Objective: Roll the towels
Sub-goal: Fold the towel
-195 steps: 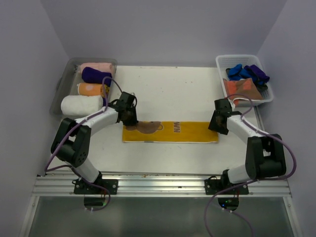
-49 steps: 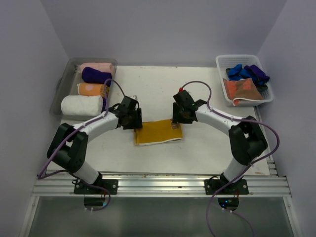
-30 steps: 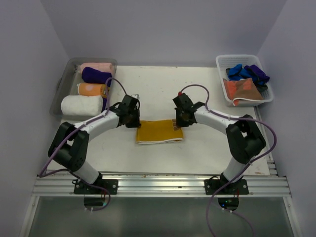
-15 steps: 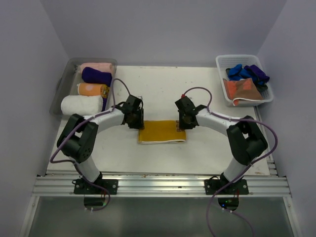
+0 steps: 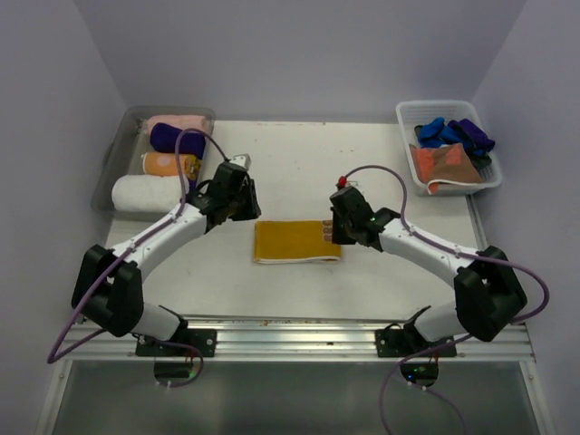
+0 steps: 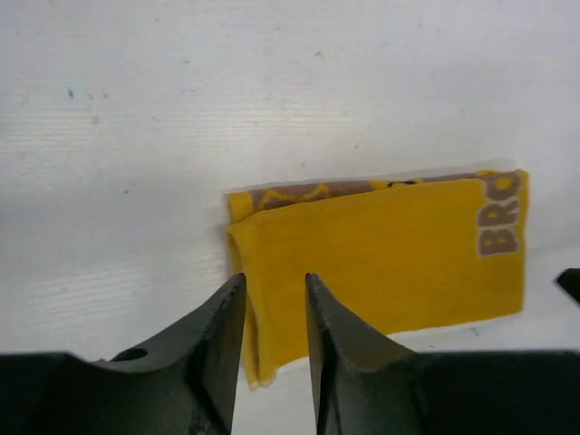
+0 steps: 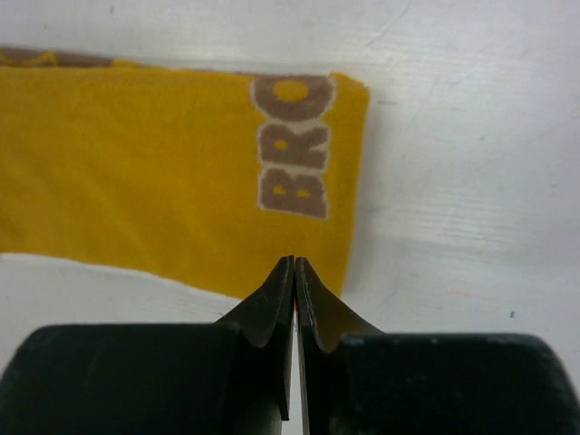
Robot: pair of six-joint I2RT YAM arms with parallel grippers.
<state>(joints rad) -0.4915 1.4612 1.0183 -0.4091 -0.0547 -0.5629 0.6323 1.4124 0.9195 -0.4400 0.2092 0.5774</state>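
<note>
Mustard towel (image 5: 297, 242) lies folded flat mid-desk (image 5: 299, 163), long axis left to right, lettered end toward my right pincer (image 7: 294, 263), which is closed on nothing. My left pincer (image 6: 274, 281) stands parted over the other end. The tray (image 5: 107, 172) of rolled towels (image 5: 168, 165) and the basket (image 5: 449, 105) sit well apart, nothing between.

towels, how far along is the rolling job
Done: rolled towels, pink, purple, orange and white, sit in the grey tray. In hand: the yellow towel lies folded flat, not yet rolled; left end effector open at one end, right end effector shut at the other, neither gripping it. Left: blue and rust-brown towels in the white basket.
</note>
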